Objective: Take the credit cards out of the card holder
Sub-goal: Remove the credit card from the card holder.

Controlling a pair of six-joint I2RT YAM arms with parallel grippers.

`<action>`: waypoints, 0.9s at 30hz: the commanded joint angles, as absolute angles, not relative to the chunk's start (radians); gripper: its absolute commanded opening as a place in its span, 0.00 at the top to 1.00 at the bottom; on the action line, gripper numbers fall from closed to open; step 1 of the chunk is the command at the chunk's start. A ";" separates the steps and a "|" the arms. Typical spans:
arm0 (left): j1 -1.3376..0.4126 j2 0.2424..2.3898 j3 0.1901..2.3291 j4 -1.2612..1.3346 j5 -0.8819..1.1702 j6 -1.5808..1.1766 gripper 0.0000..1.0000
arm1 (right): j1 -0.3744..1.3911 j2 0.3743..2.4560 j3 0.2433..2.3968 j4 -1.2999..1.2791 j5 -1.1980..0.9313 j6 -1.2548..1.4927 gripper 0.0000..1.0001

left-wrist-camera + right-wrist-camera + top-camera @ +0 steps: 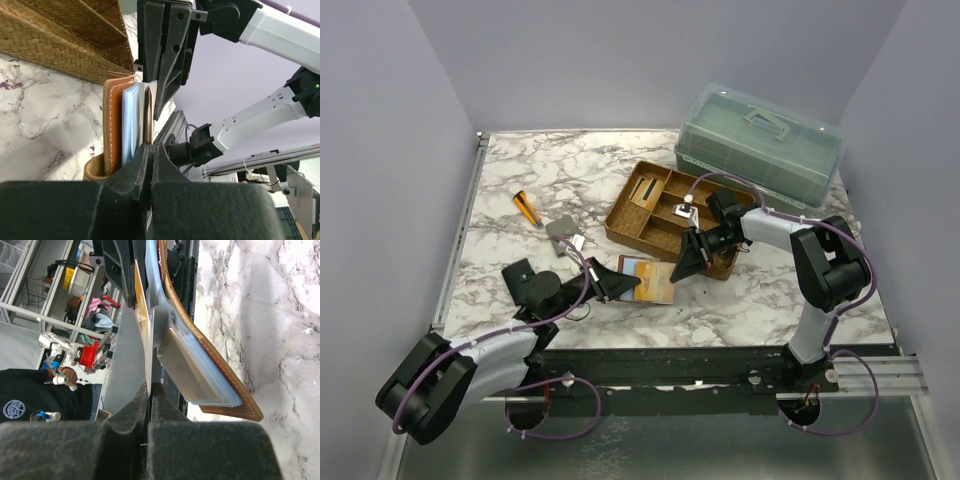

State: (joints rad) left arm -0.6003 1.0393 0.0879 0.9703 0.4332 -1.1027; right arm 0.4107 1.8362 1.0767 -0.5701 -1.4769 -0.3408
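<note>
1. Position: reddish-brown leather card holder (pixel 650 281) sits near the middle of the near edge of the white marble worktop (pixel 570 165), between the two grippers.
2. Left wrist view: the card holder stands on edge and open, with the brown cover outermost, light-blue pockets next and a tan leaf innermost.
3. Left gripper (pixel 613 284): jaws clenched on the card holder's thin inner leaf, with the brown cover outside the fingers (pixel 142 167).
4. Right gripper (pixel 683 264): jaws pinched tight on the edge of a thin orange-gold credit card (pixel 141 315), which lies just beside the light-blue pockets.
5. Compartmented woven tan tray (pixel 670 208) lies just behind the right gripper.
6. Translucent green lidded plastic box (pixel 760 140) is at the far right corner.
7. Flat grey wallet (pixel 563 230) and black wallet (pixel 520 272) lie toward the left edge.
</note>
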 commanded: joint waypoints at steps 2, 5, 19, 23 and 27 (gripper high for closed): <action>-0.567 0.960 0.071 0.901 0.416 -1.101 1.00 | 0.405 1.827 1.072 -0.580 -1.467 -0.366 1.00; -0.554 0.916 0.072 0.837 0.416 -1.091 1.00 | 0.405 1.832 1.072 -0.582 -1.464 -0.368 1.00; -0.511 0.781 0.123 0.610 0.365 -1.037 1.00 | 0.406 1.894 1.051 -0.530 -1.351 -0.305 1.00; -0.494 0.798 0.168 0.588 0.350 -1.015 1.00 | 0.409 1.902 1.051 -0.526 -1.305 -0.299 1.00; -0.459 0.877 0.220 0.579 0.342 -0.995 1.00 | 0.420 1.902 1.051 -0.523 -1.266 -0.295 1.00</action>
